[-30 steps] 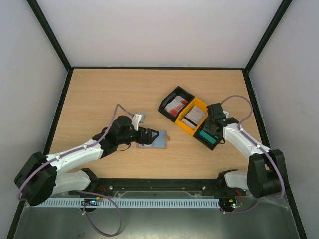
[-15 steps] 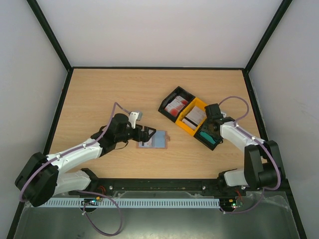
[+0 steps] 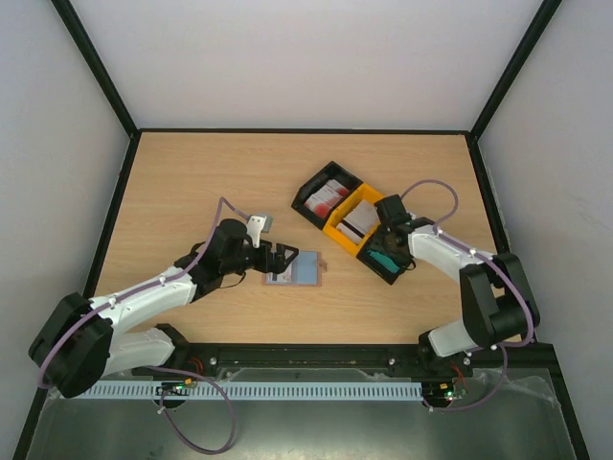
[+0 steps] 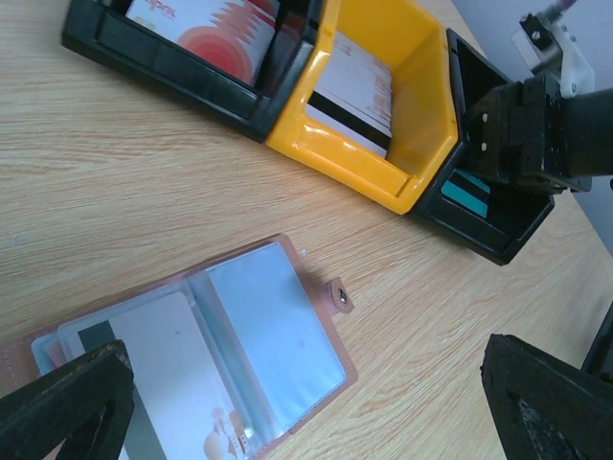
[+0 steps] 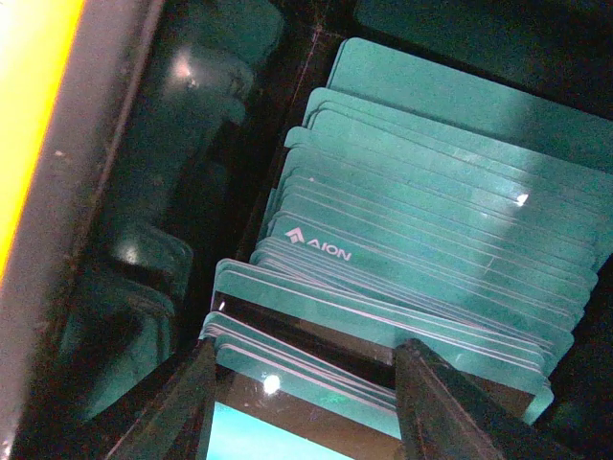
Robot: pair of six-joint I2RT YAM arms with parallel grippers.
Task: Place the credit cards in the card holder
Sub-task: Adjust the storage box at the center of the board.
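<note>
The card holder [image 3: 305,271] lies open on the table, reddish-brown with clear sleeves; in the left wrist view [image 4: 278,326] a whitish card with a dark stripe [image 4: 163,369] sits in its left sleeve. My left gripper [image 3: 284,257] is open and empty, well above the holder's left part [image 4: 305,383]. My right gripper [image 3: 386,240] is open, dipped into the black tray of teal cards [image 5: 431,220]. Its fingers [image 5: 187,407] stand over the front cards of the stack [image 5: 306,355], not closed on them.
Three joined trays stand in a diagonal row: a black one with red-and-white cards [image 3: 324,196], a yellow one with whitish striped cards [image 3: 352,218], and a black one with teal cards [image 3: 393,261]. A black frame borders the table [image 3: 287,131].
My right gripper has moved left and deeper into the teal tray, and the whole row of trays has slid left. My left gripper drew back slightly, then held still.
</note>
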